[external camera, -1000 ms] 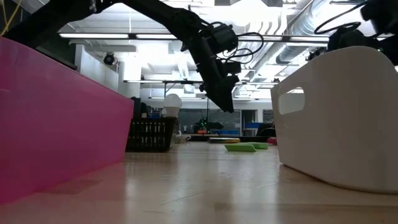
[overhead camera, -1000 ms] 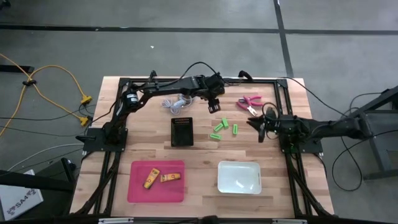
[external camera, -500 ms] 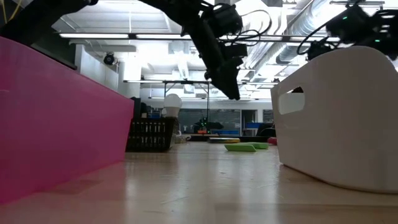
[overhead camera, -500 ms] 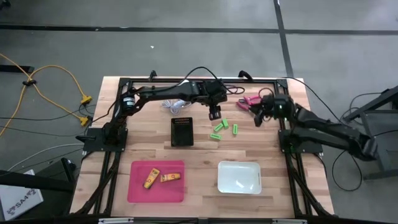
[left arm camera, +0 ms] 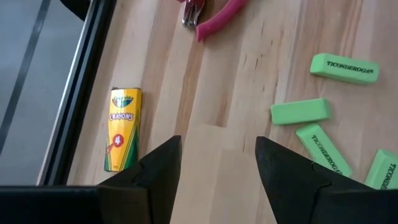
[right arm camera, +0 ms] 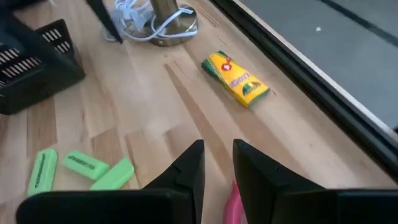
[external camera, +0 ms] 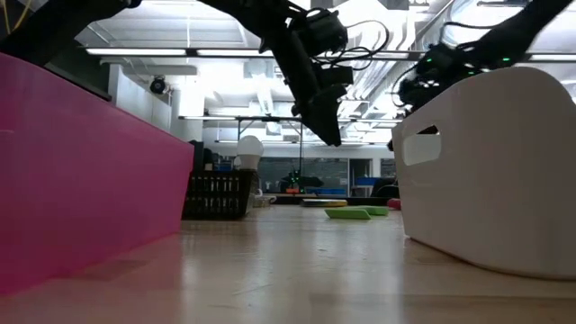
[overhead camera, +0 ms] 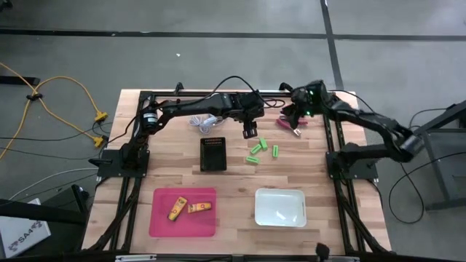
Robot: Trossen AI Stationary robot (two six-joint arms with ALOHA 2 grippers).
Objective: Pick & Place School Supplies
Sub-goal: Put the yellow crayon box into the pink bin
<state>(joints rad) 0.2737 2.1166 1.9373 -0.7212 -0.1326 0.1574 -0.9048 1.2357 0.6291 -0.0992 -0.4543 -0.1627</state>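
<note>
Several green erasers (overhead camera: pixel 257 149) (left arm camera: pixel 300 111) (right arm camera: pixel 84 163) lie flat on the wood near the table's middle. My left gripper (overhead camera: pixel 249 129) (left arm camera: pixel 217 168) hangs open just on their far side, touching nothing. One yellow crayon box (left arm camera: pixel 122 129) (right arm camera: pixel 235 79) lies by the far rail. Two more crayon boxes (overhead camera: pixel 188 209) lie in the pink tray. The pink-handled tool (overhead camera: pixel 290 121) (left arm camera: pixel 217 12) lies flat near the far right. My right gripper (overhead camera: pixel 298 115) (right arm camera: pixel 217 165) hovers over it, open by a narrow gap, with a pink handle (right arm camera: pixel 232 202) showing below between the fingers.
A black ribbed box (overhead camera: pixel 212 153) (right arm camera: pixel 31 68) sits left of the erasers. The white bulb with its coiled cord (overhead camera: pixel 206 120) (right arm camera: pixel 155 22) lies beyond the box. The pink tray (overhead camera: pixel 183 225) and the white bin (overhead camera: pixel 279 207) (external camera: pixel 486 171) stand at the near side. Black frame rails (left arm camera: pixel 81 74) border the table.
My right arm has swung from the table's right side toward the far edge and leftward, ending over the pink-handled tool. My left gripper has shifted a little toward the near edge, closer to the green erasers. No object has moved.
</note>
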